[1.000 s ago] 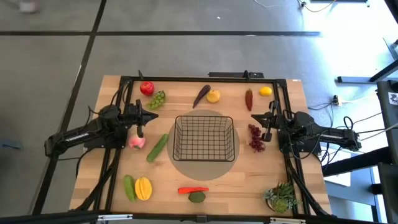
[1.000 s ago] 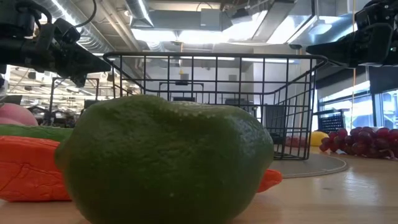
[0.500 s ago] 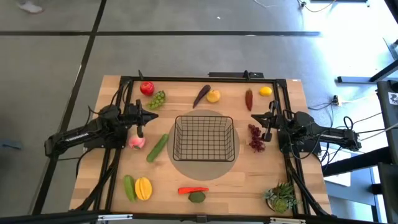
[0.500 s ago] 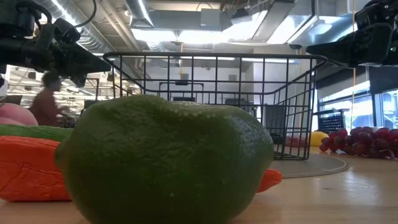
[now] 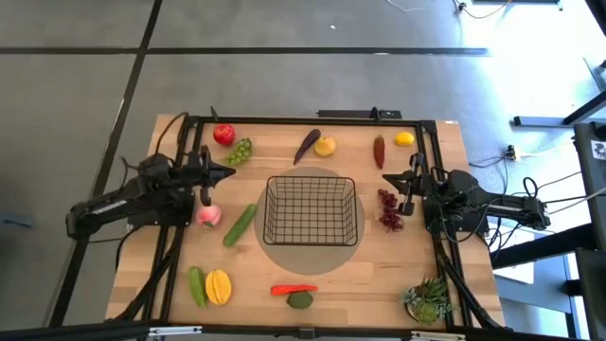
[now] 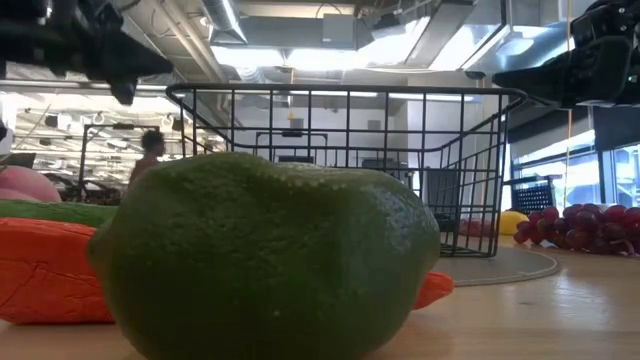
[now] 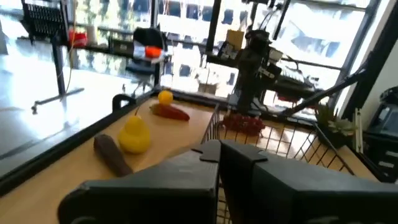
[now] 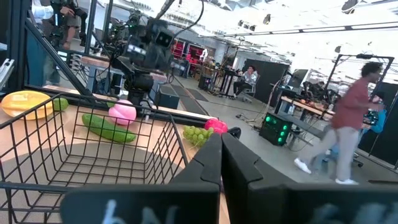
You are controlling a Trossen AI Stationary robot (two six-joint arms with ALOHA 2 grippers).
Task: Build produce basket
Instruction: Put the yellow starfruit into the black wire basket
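The black wire basket stands on a round mat at the table's middle. Toy produce lies around it: red apple, green grapes, eggplant, yellow fruit, red chilli, lemon, dark red grapes, pink peach, cucumber. My left gripper hangs shut and empty left of the basket, above the table near the green grapes. My right gripper hangs shut and empty right of the basket, above the dark grapes.
Near the front edge lie a green cucumber, a yellow fruit, an orange-red piece and a lime, which fills the low view. A spiky potted plant stands front right. People walk in the room behind.
My left gripper has gone up and a little toward the table's far left, staying shut. My right arm has kept still. A person has walked across the room behind the table.
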